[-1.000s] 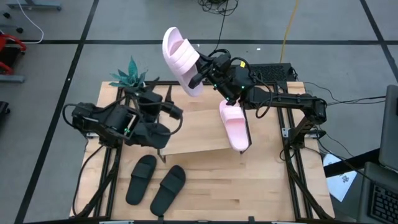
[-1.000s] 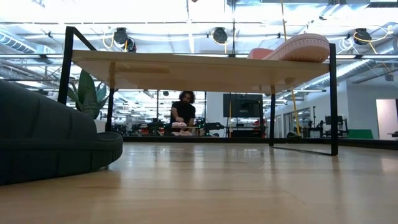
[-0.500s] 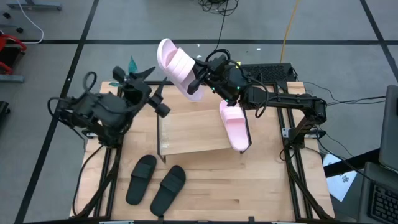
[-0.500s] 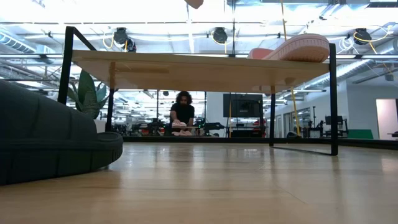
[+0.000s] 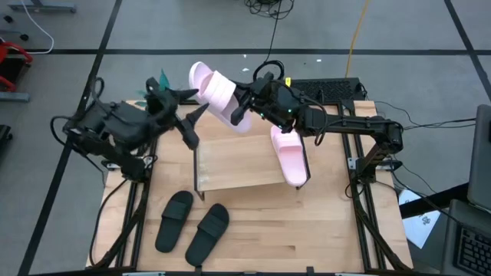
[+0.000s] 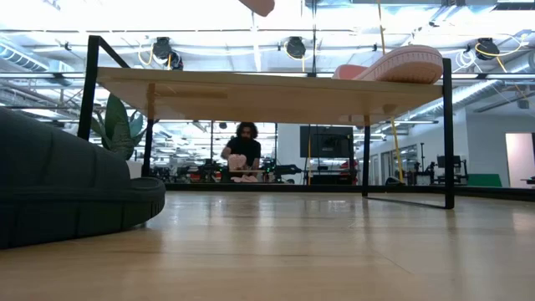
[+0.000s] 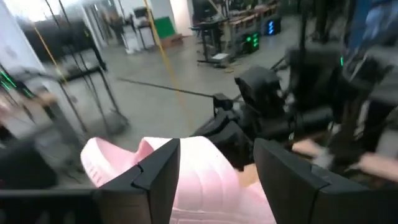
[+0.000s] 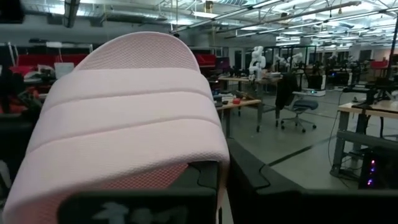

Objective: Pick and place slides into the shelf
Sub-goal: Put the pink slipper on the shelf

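My right gripper is shut on a pale pink slide held high over the shelf's far left part; its ribbed strap fills the right wrist view. My left gripper stands open just left of that slide, pointing about level at it. In the left wrist view the slide shows between and beyond my left fingers. A second pink slide lies on the shelf's top board at its right end. Two black slides lie on the table near its front edge. My right gripper holds the pink slide at its side by the strap, coming about level from the table's right. The gripper's own body hides where the fingers meet it. The slide is lifted clear of everything, tilted, its free end toward the far left.
A green plant stands at the table's far left corner, behind my left arm. The shelf's black end frames stand on the tabletop. A keyboard lies at the far right. A person sits in the room behind.
My left gripper has risen from over the shelf's left end and tipped from slanting down to about level, toward the held pink slide, staying open. My right gripper has tipped and sunk a little, and the slide's free end has come left and lower.
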You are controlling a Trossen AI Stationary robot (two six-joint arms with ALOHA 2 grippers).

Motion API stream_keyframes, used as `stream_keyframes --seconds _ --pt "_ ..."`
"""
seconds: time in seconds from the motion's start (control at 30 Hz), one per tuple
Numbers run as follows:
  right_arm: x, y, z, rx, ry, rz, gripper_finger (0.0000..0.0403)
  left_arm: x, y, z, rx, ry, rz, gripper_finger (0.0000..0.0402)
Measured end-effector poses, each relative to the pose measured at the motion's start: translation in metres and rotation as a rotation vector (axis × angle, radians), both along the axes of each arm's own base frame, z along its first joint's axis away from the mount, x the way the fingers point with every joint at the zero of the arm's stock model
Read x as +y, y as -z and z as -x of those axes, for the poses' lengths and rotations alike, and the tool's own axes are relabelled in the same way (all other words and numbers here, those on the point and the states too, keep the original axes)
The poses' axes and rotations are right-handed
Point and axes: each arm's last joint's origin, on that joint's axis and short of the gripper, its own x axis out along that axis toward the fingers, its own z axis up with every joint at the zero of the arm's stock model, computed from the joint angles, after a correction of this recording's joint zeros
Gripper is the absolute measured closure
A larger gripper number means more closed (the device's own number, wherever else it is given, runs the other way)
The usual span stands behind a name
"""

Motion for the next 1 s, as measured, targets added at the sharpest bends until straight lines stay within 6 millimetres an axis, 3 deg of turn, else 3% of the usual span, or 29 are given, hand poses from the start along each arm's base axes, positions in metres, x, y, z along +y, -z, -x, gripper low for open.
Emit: stream_keyframes --seconds 0.3,0.57,0.87,1.0 --pt "0.020 0.019 -0.005 0.075 -0.047 0.043 0.0402 0.026 -0.006 0.016 -0.168 0.071 0.289 0.0193" --pt "0.029 0.022 -0.006 0.107 -0.056 0.120 0.0402 0.050 0.011 0.016 -0.121 0.088 0.607 0.0193" --pt "0.032 0.026 -0.007 0.169 -0.061 0.150 0.0402 0.062 0.006 0.024 -0.147 0.163 0.784 0.0193" --pt "0.032 0.027 -0.007 0.180 -0.064 0.150 0.0402 0.065 0.012 0.029 -0.092 0.113 0.871 0.0200"
